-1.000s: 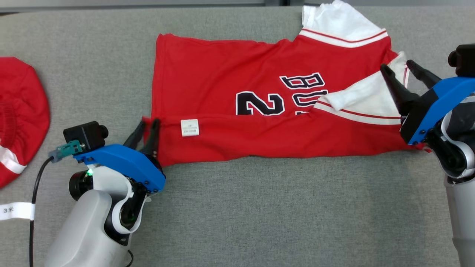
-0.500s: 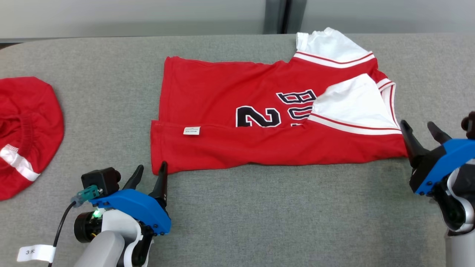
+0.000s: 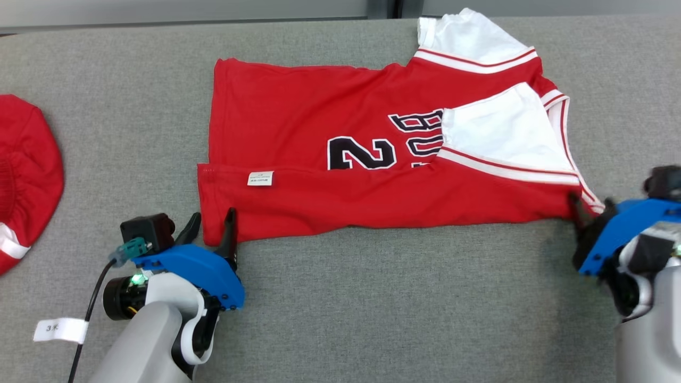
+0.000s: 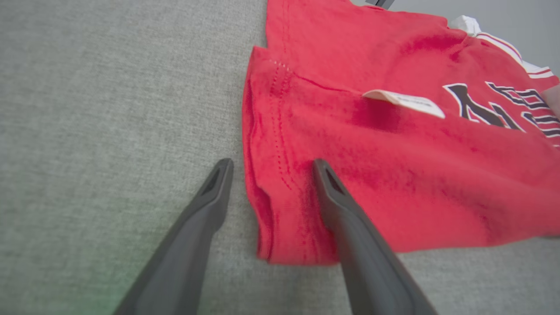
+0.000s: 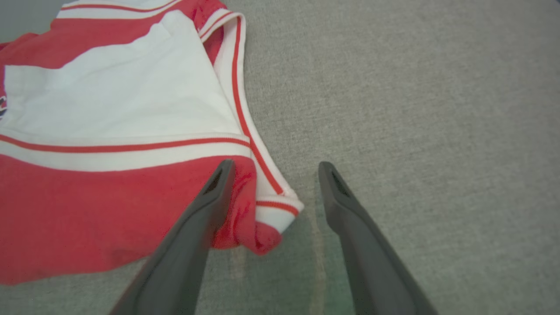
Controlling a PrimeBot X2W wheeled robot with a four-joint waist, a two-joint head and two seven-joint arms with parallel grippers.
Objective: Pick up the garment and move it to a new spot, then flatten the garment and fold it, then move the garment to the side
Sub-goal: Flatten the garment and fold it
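I see bare grey bench (image 3: 399,303) all along the near side, between my left gripper (image 3: 213,214) and right gripper (image 3: 590,205). The red jersey (image 3: 319,122) covers the middle and far side. A second red garment (image 3: 26,170) lies far left, with open bench between it and the jersey.

- my left gripper (image 3: 213,214) and right gripper (image 3: 589,201) each have two long dark grey fingers (image 4: 192,236), tapering, with a slot near the tip
- a bright blue plate (image 3: 186,263) with small dark screws backs each pair
- on my left wrist: a black camera (image 3: 146,229), a teal plug (image 3: 127,249), a black cable (image 3: 91,295) with a white paper tag (image 3: 59,330), a green light (image 3: 137,277)
- my forearms (image 3: 143,346) are pale grey
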